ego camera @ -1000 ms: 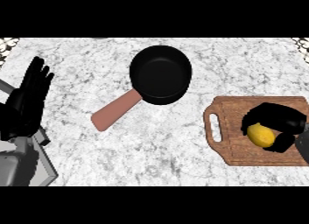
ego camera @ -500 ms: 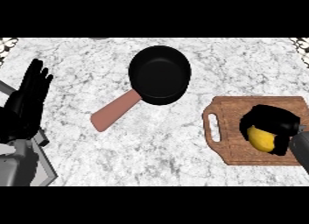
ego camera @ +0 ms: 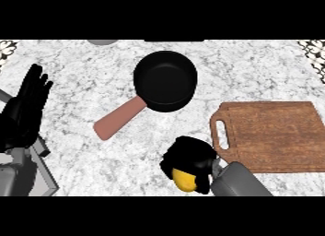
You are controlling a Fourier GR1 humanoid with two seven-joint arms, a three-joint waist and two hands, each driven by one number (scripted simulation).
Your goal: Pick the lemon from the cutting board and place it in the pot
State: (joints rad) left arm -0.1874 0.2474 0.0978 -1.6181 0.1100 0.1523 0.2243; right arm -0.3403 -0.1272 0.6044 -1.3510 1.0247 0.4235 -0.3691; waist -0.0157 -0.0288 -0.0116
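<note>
We see our right hand [ego camera: 190,157] curled round the lemon [ego camera: 184,180], over the marble worktop [ego camera: 83,69] just left of the cutting board [ego camera: 277,136]. The black pot [ego camera: 166,80] lies further back. Our left hand [ego camera: 22,113] rests open, fingers up, at the left edge.

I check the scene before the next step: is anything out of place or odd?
Nothing stands out. The lemon is off the cutting board, but the right hand curls round it over the counter. The pot sits flat, nothing in it.
</note>
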